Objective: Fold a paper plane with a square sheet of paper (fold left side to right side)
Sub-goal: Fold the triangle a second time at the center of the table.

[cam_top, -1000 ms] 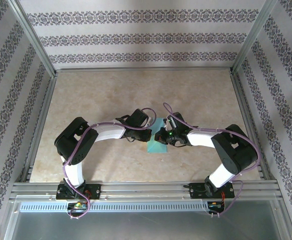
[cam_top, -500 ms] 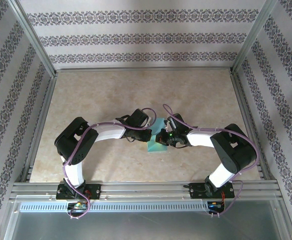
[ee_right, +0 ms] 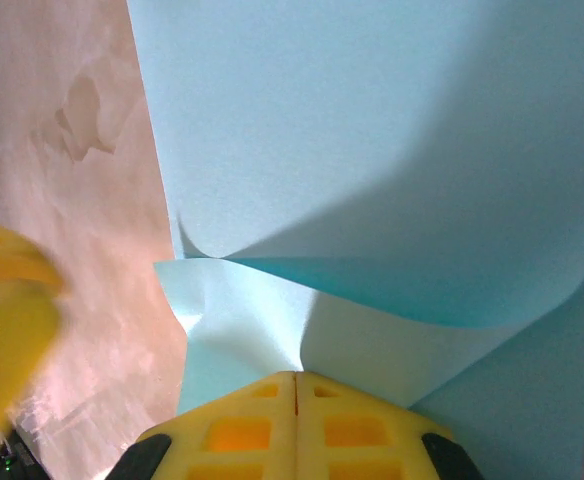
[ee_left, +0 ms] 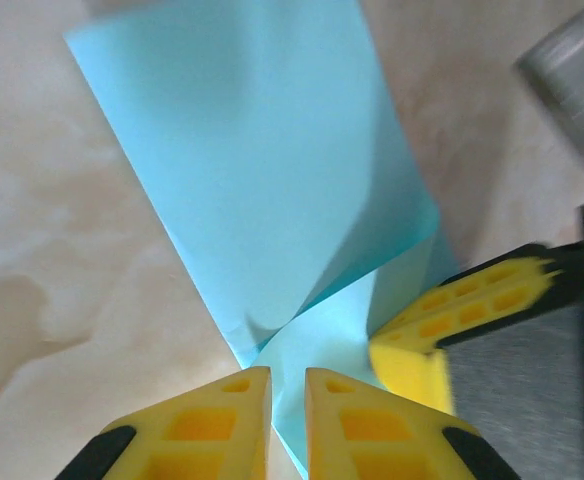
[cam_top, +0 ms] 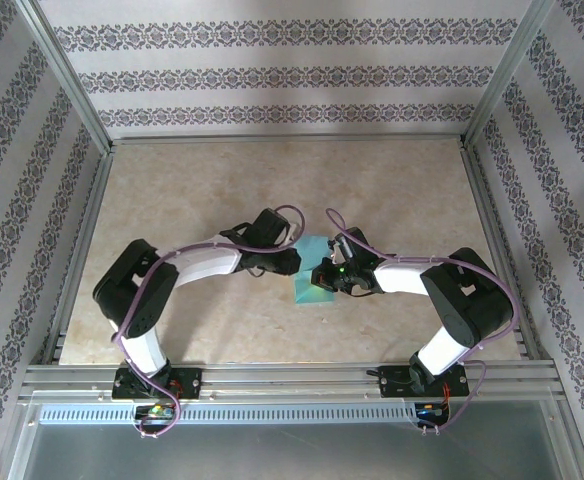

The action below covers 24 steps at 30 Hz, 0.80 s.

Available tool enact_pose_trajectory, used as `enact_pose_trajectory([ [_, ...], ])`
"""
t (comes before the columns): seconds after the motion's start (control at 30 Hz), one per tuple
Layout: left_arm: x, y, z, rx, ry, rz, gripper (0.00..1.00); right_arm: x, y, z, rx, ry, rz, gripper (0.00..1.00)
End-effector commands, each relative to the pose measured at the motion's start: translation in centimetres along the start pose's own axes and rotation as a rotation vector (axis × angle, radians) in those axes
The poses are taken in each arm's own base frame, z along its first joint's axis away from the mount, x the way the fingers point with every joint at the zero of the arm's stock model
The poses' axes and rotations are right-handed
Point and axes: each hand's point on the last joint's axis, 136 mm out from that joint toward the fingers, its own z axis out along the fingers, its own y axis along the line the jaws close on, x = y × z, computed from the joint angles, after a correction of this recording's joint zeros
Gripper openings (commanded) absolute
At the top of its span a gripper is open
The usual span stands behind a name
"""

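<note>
A: Table first. What's on it?

B: In the overhead view, pale marbled stone inside a metal frame. The left arm reaches in from 8 o'clock and the right arm from 4 o'clock. Their wrists almost meet just on the near side of the middle.

A: And the square sheet of paper?

B: It lies flat on the stone between the two wrists, plain cyan. One layer is bent over another. In the right wrist view a flap of the square sheet of paper curls up off the lower layer, casting a soft shadow under the bend.

A: The claws?

B: The left gripper sits at the sheet's 11 o'clock and the right gripper at its 3 o'clock. Through its own camera, the right gripper has its yellow fingers pressed tight together, and a puckered bit of paper runs into the seam, so it is clamped on the sheet.

A: The left one?

B: The left gripper has its jaws parted by a thin slit, cyan visible through it. The sheet stretches away towards 12 o'clock. I cannot tell whether paper is nipped there.
</note>
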Motion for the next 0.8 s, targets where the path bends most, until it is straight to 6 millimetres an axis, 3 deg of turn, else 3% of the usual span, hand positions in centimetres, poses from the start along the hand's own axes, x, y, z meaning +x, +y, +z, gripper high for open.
enact_pose_trajectory([
  [0.0, -1.2, -0.5, -2.9, 0.0, -0.034, -0.008, 0.16, 1.8, -2.6, 0.4, 0.086, 0.044, 0.019, 0.0],
  [0.2, 1.6, -2.8, -3.7, 0.137, 0.034, -0.083, 0.05, 1.7, -2.5, 0.4, 0.082, 0.043, 0.017, 0.0],
  [0.43, 4.9, -6.6, -2.3, 0.284, 0.172, -0.163, 0.0, 1.8, -2.5, 0.5, 0.079, 0.046, 0.016, 0.0],
  [0.57, 6.1, -6.6, -0.8, 0.268, 0.212, -0.18, 0.0, 1.8, -2.5, 0.5, 0.081, 0.046, 0.016, 0.0],
  [0.77, 6.0, -5.8, 0.7, 0.237, 0.209, -0.197, 0.0, 1.8, -2.5, 0.5, 0.081, 0.047, 0.014, 0.0],
])
